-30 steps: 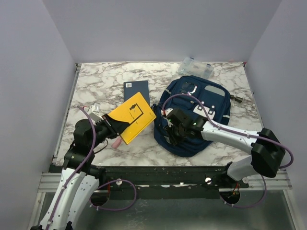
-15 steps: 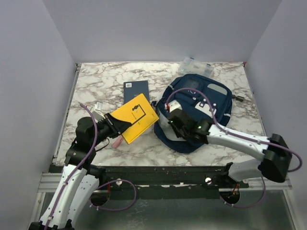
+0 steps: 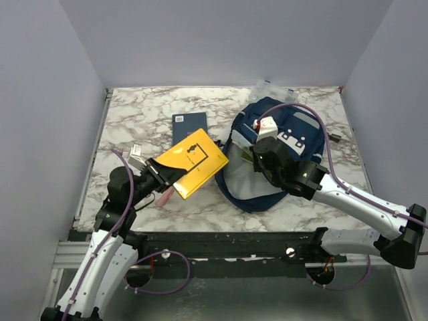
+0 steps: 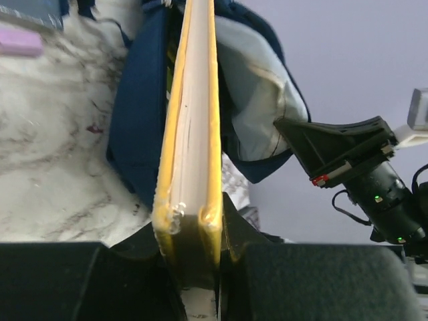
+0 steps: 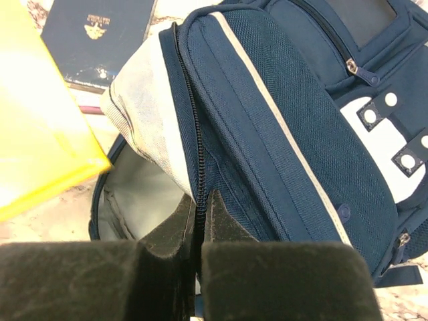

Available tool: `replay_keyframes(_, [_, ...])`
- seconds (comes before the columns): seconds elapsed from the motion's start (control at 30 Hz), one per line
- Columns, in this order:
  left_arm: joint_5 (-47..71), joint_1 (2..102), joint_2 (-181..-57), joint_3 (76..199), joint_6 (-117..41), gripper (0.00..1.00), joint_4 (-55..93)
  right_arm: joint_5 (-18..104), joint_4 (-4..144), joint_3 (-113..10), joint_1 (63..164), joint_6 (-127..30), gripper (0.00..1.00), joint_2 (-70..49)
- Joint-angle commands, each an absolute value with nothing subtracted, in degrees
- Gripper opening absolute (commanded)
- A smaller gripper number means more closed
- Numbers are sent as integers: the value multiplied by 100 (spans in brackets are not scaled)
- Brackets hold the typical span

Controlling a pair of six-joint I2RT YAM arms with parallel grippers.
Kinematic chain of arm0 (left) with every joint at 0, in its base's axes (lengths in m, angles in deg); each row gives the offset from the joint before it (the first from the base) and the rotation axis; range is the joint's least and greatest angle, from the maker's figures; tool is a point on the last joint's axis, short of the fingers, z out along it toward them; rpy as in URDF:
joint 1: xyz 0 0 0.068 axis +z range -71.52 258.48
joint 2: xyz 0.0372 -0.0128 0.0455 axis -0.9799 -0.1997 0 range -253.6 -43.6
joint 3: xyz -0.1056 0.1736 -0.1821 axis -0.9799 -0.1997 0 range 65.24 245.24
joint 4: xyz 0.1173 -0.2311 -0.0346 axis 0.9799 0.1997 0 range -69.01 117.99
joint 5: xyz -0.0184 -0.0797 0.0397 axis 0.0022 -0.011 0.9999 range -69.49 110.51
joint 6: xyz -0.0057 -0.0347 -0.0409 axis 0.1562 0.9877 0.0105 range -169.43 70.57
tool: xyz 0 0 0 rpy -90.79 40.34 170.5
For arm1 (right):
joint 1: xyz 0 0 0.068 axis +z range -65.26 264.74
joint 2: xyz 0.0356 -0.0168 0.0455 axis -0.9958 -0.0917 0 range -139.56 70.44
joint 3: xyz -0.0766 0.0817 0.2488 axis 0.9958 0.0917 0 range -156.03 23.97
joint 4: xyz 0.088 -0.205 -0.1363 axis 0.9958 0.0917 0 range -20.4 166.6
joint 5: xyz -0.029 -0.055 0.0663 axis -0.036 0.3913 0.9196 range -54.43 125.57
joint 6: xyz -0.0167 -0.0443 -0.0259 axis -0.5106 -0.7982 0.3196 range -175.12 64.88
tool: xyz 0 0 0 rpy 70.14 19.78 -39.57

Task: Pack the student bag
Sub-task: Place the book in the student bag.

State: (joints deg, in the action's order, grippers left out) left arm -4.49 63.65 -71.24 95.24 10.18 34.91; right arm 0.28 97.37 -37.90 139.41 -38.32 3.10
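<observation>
The navy student bag [image 3: 294,137] lies at the table's centre right, its main compartment open with the pale lining [image 3: 244,184] showing. My right gripper [image 3: 257,158] is shut on the bag's zipper edge [image 5: 198,194] and holds the flap up. My left gripper [image 3: 152,175] is shut on a yellow book [image 3: 195,160] and holds it edge-on, its far corner at the bag's mouth. In the left wrist view the book [image 4: 190,134] points into the opening [image 4: 251,100]. In the right wrist view the book [image 5: 33,127] shows at the left, beside the opening.
A dark blue book [image 3: 188,124] lies flat behind the yellow one. A pink eraser [image 3: 164,196] lies near the left arm. A clear plastic box [image 3: 273,91] sits at the back, a small dark object [image 3: 332,138] right of the bag.
My right gripper has risen and moved back-right, pulling the bag's flap up and opening the compartment. My left gripper has moved the yellow book only slightly toward the bag's mouth.
</observation>
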Motion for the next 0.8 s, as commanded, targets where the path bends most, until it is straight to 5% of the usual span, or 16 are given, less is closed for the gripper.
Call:
replay_keyframes(0.0, [-500, 5785, -7169, 8914, 2372, 0, 1806, -12, 8872, -3967, 13923, -3514, 1, 620])
replay_keyframes(0.37, [484, 4369, -9230, 8984, 3560, 0, -169, 280, 8777, -3764, 13923, -3016, 1, 666])
replay_keyframes(0.77, [2094, 3046, -13901, 11302, 4220, 0, -3532, 1030, 9329, -4188, 13914, -3112, 1, 1060])
